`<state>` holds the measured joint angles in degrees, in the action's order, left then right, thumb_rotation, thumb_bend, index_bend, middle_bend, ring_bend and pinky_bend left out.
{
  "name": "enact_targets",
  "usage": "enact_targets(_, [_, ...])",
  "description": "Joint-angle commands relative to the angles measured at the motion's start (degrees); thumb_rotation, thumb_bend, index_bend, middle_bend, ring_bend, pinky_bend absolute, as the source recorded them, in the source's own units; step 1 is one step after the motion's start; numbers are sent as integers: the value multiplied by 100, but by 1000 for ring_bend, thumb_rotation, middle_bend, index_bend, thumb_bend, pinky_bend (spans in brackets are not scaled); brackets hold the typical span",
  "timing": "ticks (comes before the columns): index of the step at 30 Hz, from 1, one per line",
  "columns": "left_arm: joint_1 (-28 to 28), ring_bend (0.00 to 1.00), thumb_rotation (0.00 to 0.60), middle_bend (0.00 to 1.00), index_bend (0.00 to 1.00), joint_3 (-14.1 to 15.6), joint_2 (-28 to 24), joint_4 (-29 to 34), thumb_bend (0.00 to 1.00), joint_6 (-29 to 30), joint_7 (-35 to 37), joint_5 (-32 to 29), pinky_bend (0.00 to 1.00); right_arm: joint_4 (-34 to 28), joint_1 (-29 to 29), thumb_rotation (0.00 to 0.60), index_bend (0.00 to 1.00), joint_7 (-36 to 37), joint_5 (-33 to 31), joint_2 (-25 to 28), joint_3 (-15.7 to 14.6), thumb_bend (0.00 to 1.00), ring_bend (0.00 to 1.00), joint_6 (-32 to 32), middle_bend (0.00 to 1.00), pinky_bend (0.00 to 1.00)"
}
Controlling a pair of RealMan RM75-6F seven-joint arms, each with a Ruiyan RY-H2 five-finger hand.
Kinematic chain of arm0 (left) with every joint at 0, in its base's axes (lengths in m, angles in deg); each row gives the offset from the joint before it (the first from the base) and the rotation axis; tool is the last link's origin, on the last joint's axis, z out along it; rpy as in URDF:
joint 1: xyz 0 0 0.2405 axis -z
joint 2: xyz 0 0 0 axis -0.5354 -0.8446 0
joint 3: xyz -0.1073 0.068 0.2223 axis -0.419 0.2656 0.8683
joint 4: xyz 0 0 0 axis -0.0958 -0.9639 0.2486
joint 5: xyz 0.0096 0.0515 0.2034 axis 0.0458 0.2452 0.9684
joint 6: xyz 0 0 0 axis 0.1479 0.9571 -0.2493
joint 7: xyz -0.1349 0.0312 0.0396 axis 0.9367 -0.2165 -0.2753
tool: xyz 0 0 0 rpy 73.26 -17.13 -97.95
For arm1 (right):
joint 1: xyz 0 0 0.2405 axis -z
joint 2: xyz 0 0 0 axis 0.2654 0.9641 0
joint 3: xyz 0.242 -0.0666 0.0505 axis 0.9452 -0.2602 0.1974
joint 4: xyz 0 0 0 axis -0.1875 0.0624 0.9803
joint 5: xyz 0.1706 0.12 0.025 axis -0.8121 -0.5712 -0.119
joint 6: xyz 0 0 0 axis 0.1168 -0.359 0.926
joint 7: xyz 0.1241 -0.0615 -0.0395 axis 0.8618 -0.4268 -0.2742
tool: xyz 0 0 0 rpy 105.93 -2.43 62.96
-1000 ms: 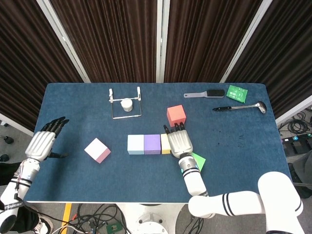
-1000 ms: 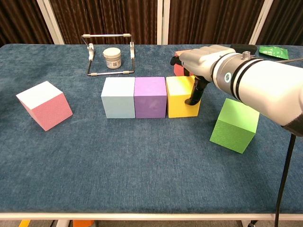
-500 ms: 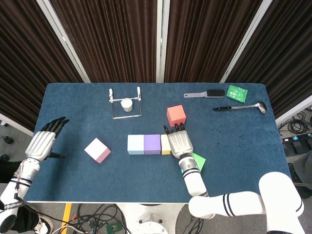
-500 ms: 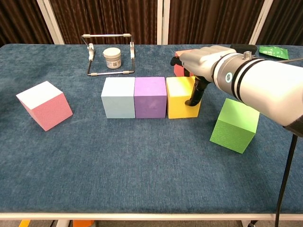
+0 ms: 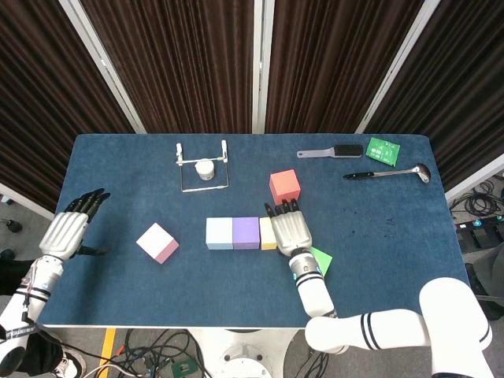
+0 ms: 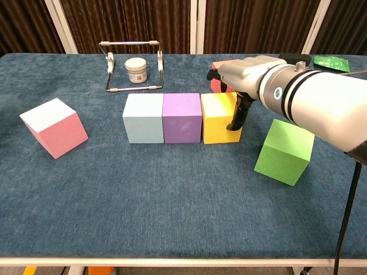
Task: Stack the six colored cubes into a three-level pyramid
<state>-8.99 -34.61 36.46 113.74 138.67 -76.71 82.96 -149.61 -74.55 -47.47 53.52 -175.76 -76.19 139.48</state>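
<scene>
Three cubes form a row on the blue table: light blue (image 5: 219, 233), purple (image 5: 246, 232) and yellow (image 5: 267, 233). My right hand (image 5: 290, 229) lies over the yellow cube's right part, fingers stretched toward the red cube (image 5: 284, 186). In the chest view one finger (image 6: 236, 117) hangs down along the yellow cube's (image 6: 217, 117) right face; the hand holds nothing. The green cube (image 6: 285, 152) sits tilted to the right of it. The pink cube (image 5: 157, 242) rests alone at the left. My left hand (image 5: 69, 228) hovers at the table's left edge, fingers spread and empty.
A wire stand (image 5: 203, 174) with a small white jar (image 5: 205, 168) stands at the back. A brush (image 5: 331, 151), a green packet (image 5: 384, 148) and a ladle (image 5: 386, 173) lie at the back right.
</scene>
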Motion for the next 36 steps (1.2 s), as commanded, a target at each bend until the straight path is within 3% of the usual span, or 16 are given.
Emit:
enact_targets(1, [2,0,600,0,56,-9,-13,8,0,6,5,0,117,-85,33,600,0,89,83,75,39,104,14,0,143,0])
enact_targets(6, [15,0,600,0,56,-34,-85,66,0,13,6,10,117,-438,148,600,0,222,203,413,79,104,6,70,143,0])
enact_targets(17, [63,0,600,0,56,42,-172,340,0,-187,-127,-12,117,-1528,687,600,0,1172,597,1784,154,101,0,-279,138,0])
enact_targets(30, [15,0,600,33,57,125,-38,1051,0,-295,-782,-389,116,-1434,1288,600,0,2636,1222,2882,260,102,0,-763,135,0])
enact_targets(36, [-27,0,600,54,56,-52,312,1787,0,-219,-1451,-1416,117,-1156,1444,600,0,3081,1410,3073,169,108,0,-1058,129,0])
